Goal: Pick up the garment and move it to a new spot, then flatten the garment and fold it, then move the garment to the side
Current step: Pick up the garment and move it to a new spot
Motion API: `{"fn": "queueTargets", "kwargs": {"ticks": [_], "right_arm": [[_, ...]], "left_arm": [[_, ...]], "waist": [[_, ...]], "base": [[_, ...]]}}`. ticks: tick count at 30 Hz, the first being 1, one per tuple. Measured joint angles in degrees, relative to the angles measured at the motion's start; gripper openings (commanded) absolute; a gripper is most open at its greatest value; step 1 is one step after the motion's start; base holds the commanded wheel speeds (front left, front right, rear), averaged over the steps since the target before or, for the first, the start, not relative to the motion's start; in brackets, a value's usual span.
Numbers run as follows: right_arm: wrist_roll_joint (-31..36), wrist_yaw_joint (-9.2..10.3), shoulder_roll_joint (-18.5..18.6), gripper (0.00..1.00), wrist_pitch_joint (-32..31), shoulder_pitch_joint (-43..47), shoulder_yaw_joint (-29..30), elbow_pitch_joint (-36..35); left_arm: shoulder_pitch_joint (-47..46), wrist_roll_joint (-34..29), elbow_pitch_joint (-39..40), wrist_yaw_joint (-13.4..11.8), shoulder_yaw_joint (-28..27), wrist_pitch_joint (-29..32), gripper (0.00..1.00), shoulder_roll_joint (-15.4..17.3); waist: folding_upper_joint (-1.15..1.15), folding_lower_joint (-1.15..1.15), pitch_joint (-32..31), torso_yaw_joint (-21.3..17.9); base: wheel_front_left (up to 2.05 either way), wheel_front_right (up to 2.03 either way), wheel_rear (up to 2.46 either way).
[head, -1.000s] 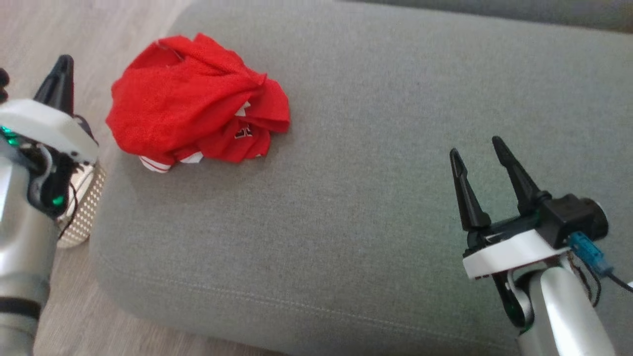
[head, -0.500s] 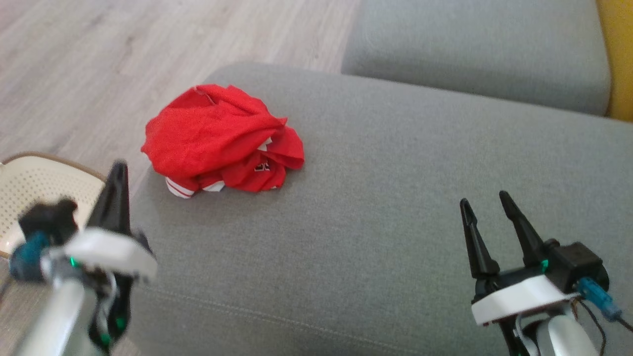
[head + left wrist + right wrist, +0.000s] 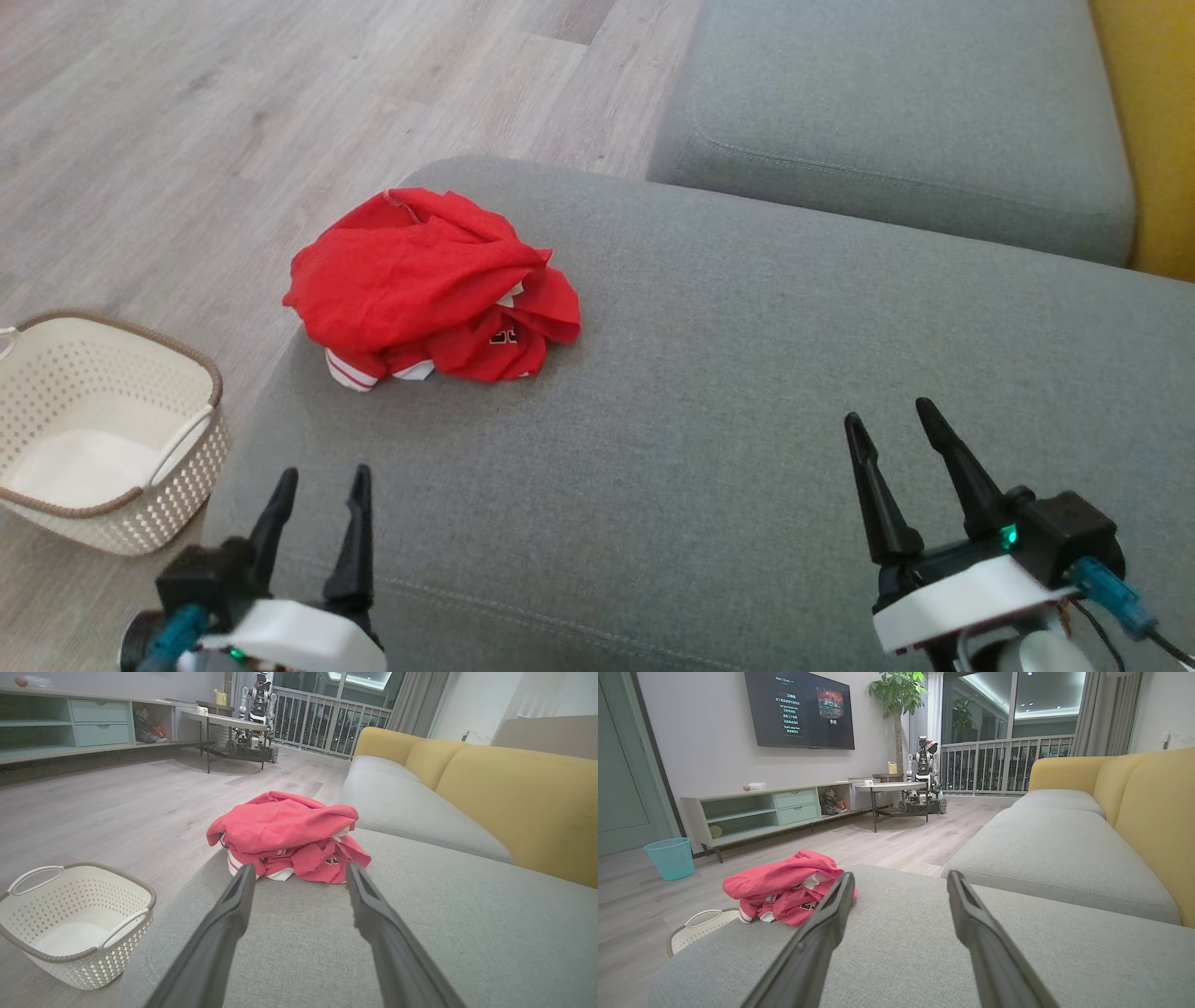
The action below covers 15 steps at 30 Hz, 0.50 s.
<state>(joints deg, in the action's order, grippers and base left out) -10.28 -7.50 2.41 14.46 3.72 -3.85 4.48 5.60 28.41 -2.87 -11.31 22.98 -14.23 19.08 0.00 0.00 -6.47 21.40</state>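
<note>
The garment (image 3: 429, 285) is a crumpled red shirt with white trim, lying bunched near the far left corner of the grey sofa cushion (image 3: 747, 392). It also lies straight ahead in the left wrist view (image 3: 285, 833) and to the left in the right wrist view (image 3: 784, 886). My left gripper (image 3: 322, 485) hovers open over the cushion's near left edge, well short of the garment, with nothing between its fingers. My right gripper (image 3: 896, 420) stands open and empty at the near right, far from the garment.
A cream perforated basket (image 3: 177, 373) sits on the wooden floor left of the sofa (image 3: 140, 891). A second grey cushion (image 3: 896, 121) lies beyond, with yellow backrests (image 3: 518, 802) on the right. A table, another robot and a TV cabinet stand across the room.
The head camera has tilted up and pulled back, so the whole scene shifted. My left gripper swung in from the left edge to the lower left and its jaws went from shut to open.
</note>
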Motion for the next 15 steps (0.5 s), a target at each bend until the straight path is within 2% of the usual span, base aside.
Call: {"fn": "queueTargets", "kwargs": {"ticks": [6, 15], "right_arm": [[-0.4, 0.00, 0.0, 1.00, 0.0, 0.0, -0.3, -0.3], [-0.5, 0.00, 0.0, 1.00, 0.0, 0.0, -0.9, -0.3]], "left_arm": [[0.3, -4.5, 0.8, 1.8, -0.4, 0.0, 1.00, -0.8], [0.3, -7.6, 0.3, 3.6, -2.1, 0.0, 1.00, -2.9]], "waist": [[0.00, 0.00, 0.2, -0.5], [0.00, 0.00, 0.5, -1.2]], "base": [[0.00, 0.00, 0.00], [0.00, 0.00, 0.00]]}}
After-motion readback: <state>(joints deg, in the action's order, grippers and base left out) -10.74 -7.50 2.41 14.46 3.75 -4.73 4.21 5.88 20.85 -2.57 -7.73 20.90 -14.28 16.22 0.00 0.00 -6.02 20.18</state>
